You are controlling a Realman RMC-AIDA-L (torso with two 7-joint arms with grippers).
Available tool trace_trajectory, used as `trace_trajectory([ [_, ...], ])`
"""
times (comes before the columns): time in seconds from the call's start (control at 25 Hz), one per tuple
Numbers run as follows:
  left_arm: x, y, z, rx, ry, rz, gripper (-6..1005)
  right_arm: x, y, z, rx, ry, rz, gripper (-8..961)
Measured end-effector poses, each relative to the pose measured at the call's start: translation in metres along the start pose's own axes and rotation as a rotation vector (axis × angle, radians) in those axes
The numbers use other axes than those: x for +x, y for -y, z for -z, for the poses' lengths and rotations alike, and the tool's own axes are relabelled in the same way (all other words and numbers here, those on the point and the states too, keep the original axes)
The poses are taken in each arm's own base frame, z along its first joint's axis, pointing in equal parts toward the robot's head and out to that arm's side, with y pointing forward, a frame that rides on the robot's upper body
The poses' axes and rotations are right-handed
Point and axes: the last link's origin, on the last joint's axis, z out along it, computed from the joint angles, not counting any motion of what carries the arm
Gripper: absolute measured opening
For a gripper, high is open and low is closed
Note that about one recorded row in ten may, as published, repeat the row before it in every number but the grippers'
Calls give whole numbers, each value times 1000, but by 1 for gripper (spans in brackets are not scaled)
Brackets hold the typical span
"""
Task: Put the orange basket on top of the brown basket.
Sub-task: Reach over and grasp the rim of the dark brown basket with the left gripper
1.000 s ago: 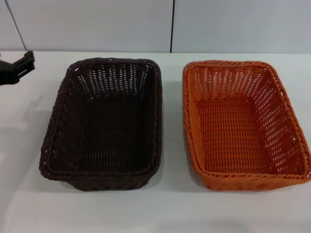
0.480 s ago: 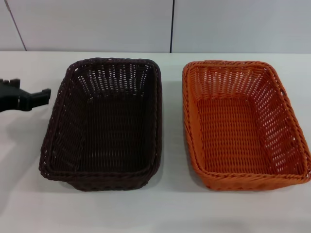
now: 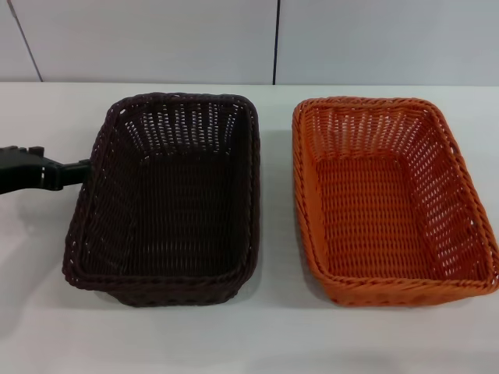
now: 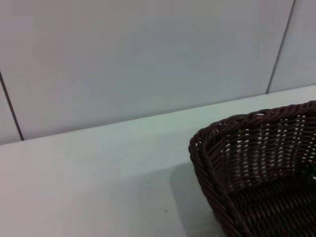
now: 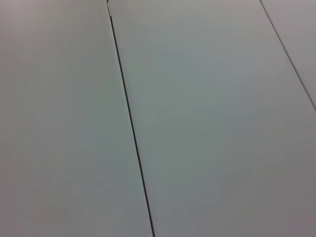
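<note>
The brown basket stands on the left half of the white table and the orange basket stands beside it on the right, a small gap between them. Both are upright and empty. My left gripper reaches in low from the left edge, and its tip is at the outer left rim of the brown basket. The left wrist view shows one corner of the brown basket close by. My right gripper is out of view; the right wrist view shows only wall panels.
The white table runs to a pale panelled wall behind the baskets. Bare table lies in front of both baskets and to the left of the brown one.
My left gripper has come down and moved right, from the far left of the table to the brown basket's left rim. Both baskets have stayed put.
</note>
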Motion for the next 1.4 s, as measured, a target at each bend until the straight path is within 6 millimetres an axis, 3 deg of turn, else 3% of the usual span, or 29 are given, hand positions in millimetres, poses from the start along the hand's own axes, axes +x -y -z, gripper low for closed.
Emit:
trace_trajectory([
  [0.36, 0, -8, -4, -27, 25, -8, 668, 0, -4, -1, -23, 4, -11, 759],
  [1.0, -11, -23, -33, -93, 116, 15, 640, -1, -2, 0, -20, 1, -10, 760],
  [1.4, -10, -23, -34, -102, 125, 20, 602, -4, -1, 2, -23, 17, -6, 759],
])
